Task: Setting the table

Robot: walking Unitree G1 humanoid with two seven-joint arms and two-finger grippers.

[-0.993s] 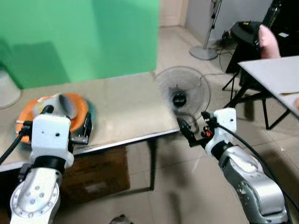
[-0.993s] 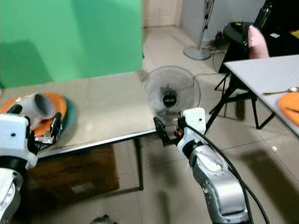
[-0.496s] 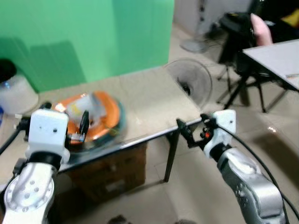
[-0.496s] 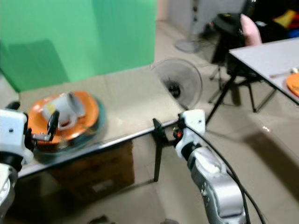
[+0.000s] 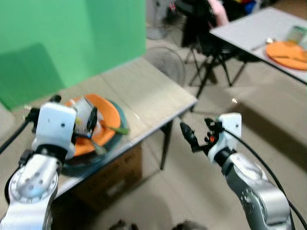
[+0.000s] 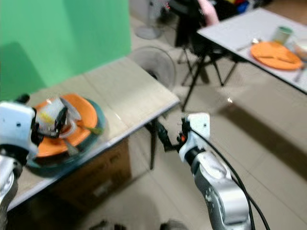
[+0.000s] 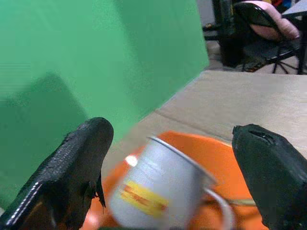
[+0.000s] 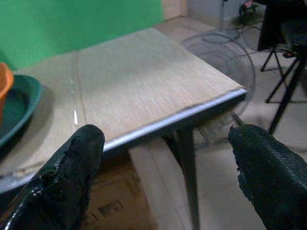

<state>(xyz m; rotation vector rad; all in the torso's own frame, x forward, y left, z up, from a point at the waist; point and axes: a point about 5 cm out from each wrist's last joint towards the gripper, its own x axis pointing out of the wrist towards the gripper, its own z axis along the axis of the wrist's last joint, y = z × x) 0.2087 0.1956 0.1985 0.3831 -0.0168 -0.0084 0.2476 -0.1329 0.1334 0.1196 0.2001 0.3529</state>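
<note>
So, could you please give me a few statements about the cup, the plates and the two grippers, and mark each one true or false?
1. The metal cup lies tilted on the orange plate. True.
2. The orange plate sits on the floor. False: it rests on a dark green plate on the wooden table.
3. The left gripper has its fingers open on either side of the cup. True.
4. The right gripper is shut on a spoon. False: it is open and holds nothing, off the table's edge.
5. Another orange plate lies on the white table. True.
</note>
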